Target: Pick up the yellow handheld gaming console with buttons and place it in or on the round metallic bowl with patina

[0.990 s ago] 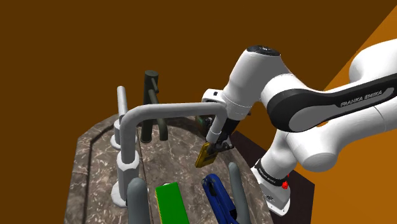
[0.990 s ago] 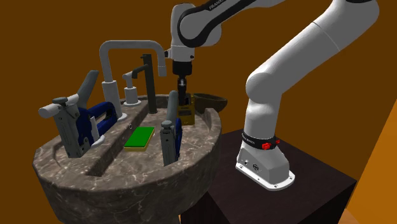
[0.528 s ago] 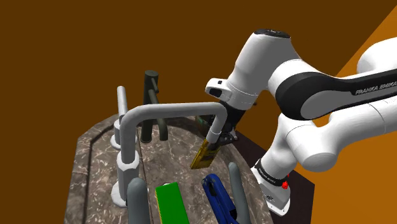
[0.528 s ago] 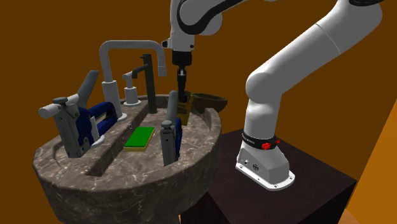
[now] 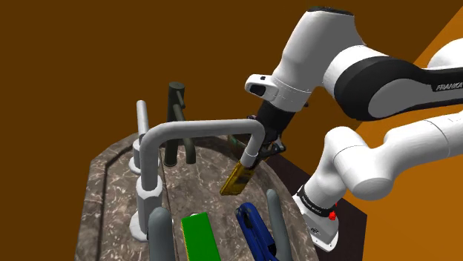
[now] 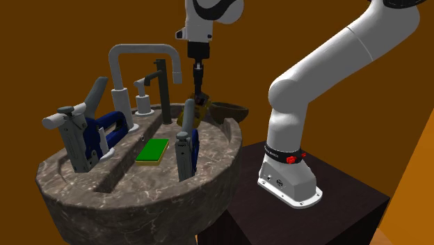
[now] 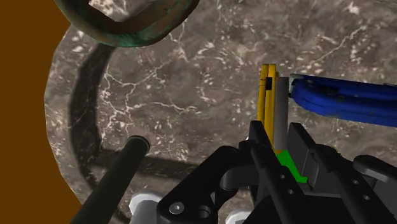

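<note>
Yellow flat handheld console point(image 7: 270, 95) hangs edge-on above the veined stone top point(image 5: 111, 185), pinched in the black gripper point(image 7: 275, 130) — the carry step, I judge. Next it must travel over the round brown bowl with green patina point(image 7: 124, 38) and be released; the console's buttons cannot be made out — the bowl is partly cut off in the wrist view.

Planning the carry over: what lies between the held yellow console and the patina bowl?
Nothing stands there: in the wrist view, only bare marbled stone runs from the console to the bowl.
</note>
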Motion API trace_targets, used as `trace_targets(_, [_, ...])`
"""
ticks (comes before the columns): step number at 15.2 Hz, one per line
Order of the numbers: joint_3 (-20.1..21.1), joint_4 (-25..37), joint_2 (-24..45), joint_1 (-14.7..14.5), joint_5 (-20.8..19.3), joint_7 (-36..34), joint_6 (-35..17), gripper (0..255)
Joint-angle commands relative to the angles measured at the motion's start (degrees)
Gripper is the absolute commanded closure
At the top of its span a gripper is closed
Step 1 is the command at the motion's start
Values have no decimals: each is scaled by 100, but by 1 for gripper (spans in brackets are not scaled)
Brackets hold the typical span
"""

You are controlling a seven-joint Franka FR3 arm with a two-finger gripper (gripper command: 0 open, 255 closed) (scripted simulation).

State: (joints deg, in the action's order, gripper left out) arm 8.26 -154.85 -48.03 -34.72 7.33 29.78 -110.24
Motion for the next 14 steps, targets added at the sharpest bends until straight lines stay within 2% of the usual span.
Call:
trace_targets(1, [-8,158,-25,2,-12,-15,183,255])
trace_targets(14, [-99,1180,15,48,-107,-44,1164,255])
